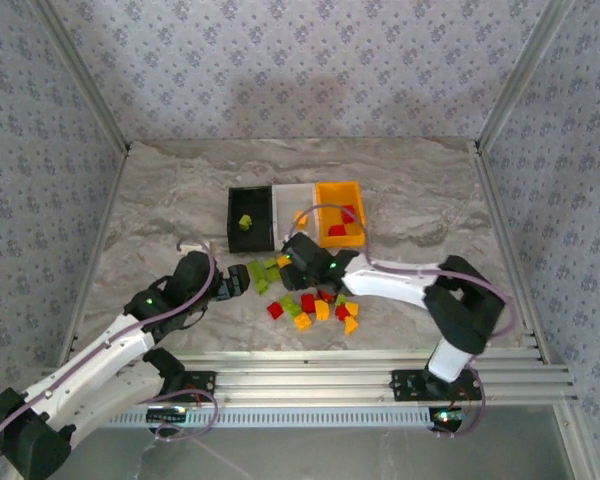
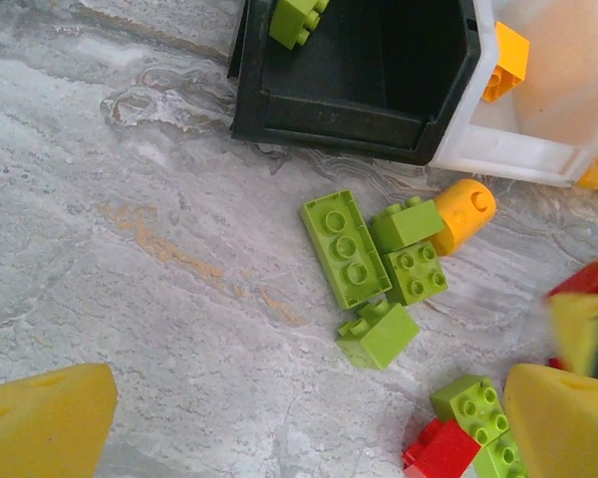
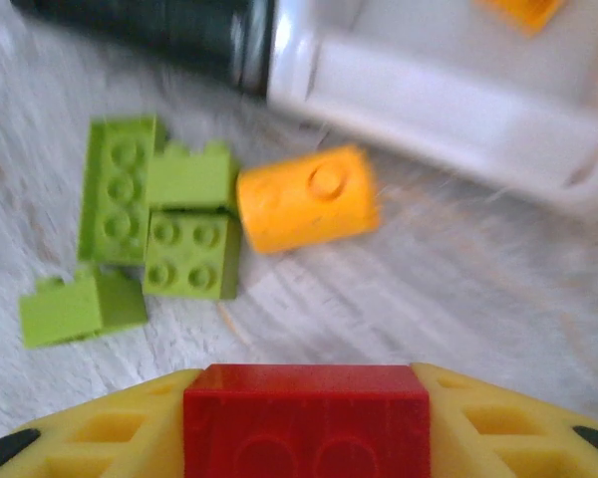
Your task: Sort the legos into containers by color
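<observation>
At the right gripper (image 3: 307, 398): jaws drawn part-way in, clamped on a red brick (image 3: 307, 428). Yellow fingers (image 3: 100, 443) flush against both sides of it. Located just short of the bins, over the table (image 1: 160, 200).

Directly ahead, on the table: orange cylinder (image 3: 307, 199) lying on its side, touching a cluster of three green bricks (image 3: 191, 254). Fourth green brick (image 3: 75, 307) just beside that cluster. Beyond these, white bin (image 3: 458, 110) with an orange brick (image 3: 523, 10) inside, joined to black bin (image 3: 140, 30).

At the left gripper (image 2: 299, 428): jaws at full spread, nothing between them. Positioned near the same green cluster, on its left side.

Bin row, seen from above, left to right:
- black bin, holding a single lime piece (image 1: 246, 222);
- white bin in the middle;
- orange bin (image 1: 340, 187), holding red pieces (image 1: 342, 215).

Remaining loose legos (image 1: 315, 308), in red, green and orange, heaped between the bins and the near edge of the table, close to both grippers.
</observation>
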Motion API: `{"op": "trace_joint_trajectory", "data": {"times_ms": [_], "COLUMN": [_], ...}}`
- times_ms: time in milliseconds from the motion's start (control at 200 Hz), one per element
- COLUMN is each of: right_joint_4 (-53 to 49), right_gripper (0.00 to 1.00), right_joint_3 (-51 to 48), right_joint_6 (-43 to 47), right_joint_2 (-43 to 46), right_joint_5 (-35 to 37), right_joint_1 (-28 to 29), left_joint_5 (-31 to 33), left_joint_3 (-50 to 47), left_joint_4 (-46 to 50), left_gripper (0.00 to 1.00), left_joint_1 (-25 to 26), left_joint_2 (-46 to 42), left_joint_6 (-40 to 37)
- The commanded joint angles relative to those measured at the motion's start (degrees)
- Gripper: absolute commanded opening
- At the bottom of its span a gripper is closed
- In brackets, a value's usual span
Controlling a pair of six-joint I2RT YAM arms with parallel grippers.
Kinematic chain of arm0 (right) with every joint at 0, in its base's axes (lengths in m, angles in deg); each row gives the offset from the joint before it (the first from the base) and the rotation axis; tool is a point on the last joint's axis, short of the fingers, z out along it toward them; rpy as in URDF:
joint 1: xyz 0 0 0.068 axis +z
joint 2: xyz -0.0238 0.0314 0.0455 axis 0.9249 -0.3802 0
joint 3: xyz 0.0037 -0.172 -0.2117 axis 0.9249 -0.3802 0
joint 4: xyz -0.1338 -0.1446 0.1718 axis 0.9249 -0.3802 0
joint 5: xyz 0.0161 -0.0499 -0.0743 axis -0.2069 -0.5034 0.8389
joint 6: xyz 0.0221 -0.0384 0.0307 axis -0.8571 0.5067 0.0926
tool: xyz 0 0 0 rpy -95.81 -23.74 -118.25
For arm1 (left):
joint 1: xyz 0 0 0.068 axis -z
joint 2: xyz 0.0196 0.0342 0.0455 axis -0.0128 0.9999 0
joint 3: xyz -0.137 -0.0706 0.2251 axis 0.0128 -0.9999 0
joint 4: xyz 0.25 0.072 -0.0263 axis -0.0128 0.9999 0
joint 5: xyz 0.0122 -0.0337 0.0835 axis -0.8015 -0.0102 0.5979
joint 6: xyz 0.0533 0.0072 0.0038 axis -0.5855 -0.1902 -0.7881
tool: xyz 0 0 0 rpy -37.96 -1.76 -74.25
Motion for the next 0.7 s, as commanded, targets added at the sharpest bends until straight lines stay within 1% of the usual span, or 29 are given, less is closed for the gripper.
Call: {"op": "trace_joint_trajectory", "data": {"times_ms": [0, 70, 180, 295, 345, 505, 600, 695], "right_joint_4": [0.3, -0.3, -2.7, -5.6, -6.6, -6.9, -7.3, -6.9], "right_gripper": [0.51, 0.51, 0.51, 0.52, 0.51, 0.53, 0.56, 0.63], "right_joint_3": [-0.7, 0.7, 5.1, 9.8, 13.5, 17.2, 18.9, 20.2], "right_joint_6": [-0.3, -0.5, -2.3, -4.1, -5.0, -7.4, -8.5, -8.5], "right_joint_2": [5.6, 5.4, 1.8, -3.8, -6.1, -10.6, -12.6, -13.9], "right_joint_5": [2.1, 1.6, 1.6, 3.3, 3.7, 3.3, 1.8, 0.5], "right_joint_1": [-5.4, -8.8, -13.4, -16.7, -18.1, -21.9, -23.5, -24.1], "left_joint_5": [0.4, 0.0, -0.7, -1.6, -2.0, -3.5, -4.7, -5.8], "left_joint_3": [-0.9, -1.3, -1.4, -1.6, -1.5, -1.5, -1.4, -1.1], "left_joint_4": [-0.7, -1.3, -1.7, -1.9, -1.9, -2.2, -2.6, -3.1], "left_gripper": [1.00, 1.00, 1.00, 1.00, 1.00, 1.00, 1.00, 0.99], "left_joint_1": [-0.3, -0.3, -0.2, -0.3, -0.3, -0.2, -0.3, -0.2], "left_joint_2": [0.1, 0.0, 0.3, 0.4, 0.4, 0.9, 1.9, 3.1], "left_joint_6": [1.0, 1.1, 0.9, 0.4, 0.3, -0.6, -1.2, -1.9]}}
